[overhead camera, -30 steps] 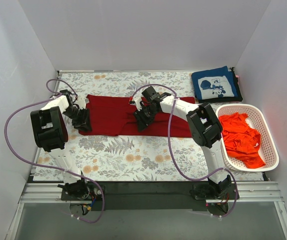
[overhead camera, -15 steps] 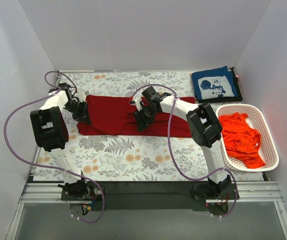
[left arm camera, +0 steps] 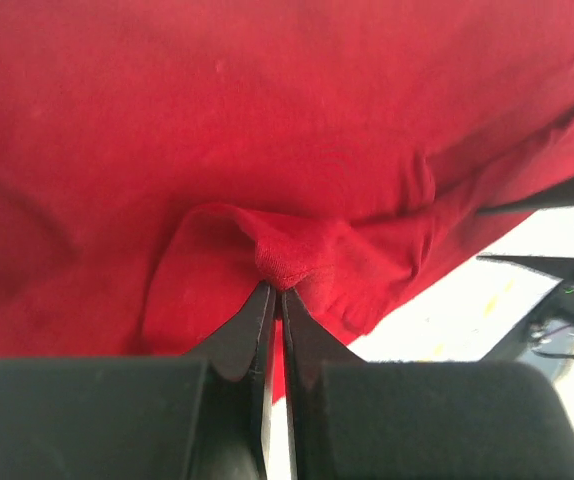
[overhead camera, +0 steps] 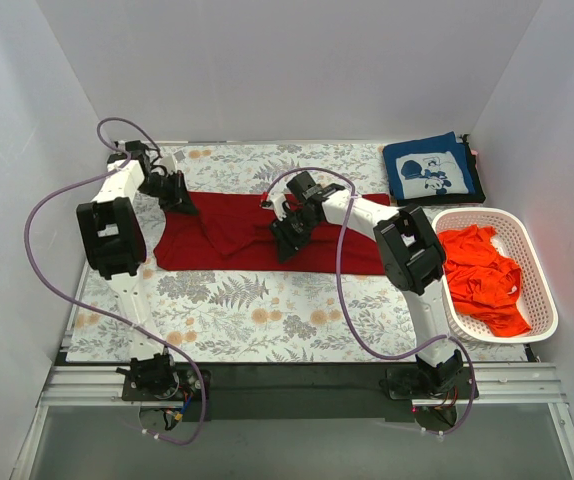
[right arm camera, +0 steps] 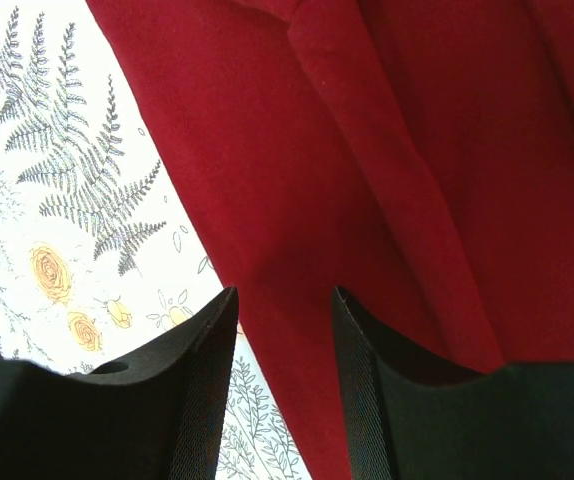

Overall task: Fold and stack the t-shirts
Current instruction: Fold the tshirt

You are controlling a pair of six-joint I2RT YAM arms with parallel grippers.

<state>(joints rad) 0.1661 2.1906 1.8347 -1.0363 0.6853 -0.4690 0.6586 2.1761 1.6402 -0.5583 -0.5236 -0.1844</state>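
- White walls (overhead camera: 287,70) box in a table covered with a floral table cloth (overhead camera: 267,310); both arms reach in from the near edge.
- Top view: the dark red t-shirt (overhead camera: 247,235) lies spread sideways across the middle of the cloth, wrinkled toward its left end.
- The left gripper (overhead camera: 183,201) is at the shirt's far left corner, holding the fabric up off the table.
- The right gripper (overhead camera: 285,244) sits over the middle of the same shirt, pointing down at it.
- The navy t-shirt (overhead camera: 430,170), white print facing up, lies folded in the far right corner of the table, well apart from the red one.
- The orange-red t-shirt (overhead camera: 482,275) is crumpled inside a white basket (overhead camera: 543,295) at the right edge, just near of the navy one.
- Left wrist view: the two black fingers (left arm camera: 242,335) are clenched together on a small bunched pinch of the red shirt, and folds fan out from that spot. The rest of the shirt fills nearly the whole view, with a bit of bright table showing at lower right.
- Right wrist view: these fingers (right arm camera: 205,385) stand apart with nothing between them, hanging over the shirt's edge. Red fabric with a long fold runs under the right finger and floral cloth shows on the left. Can't tell if the tips actually touch the cloth.
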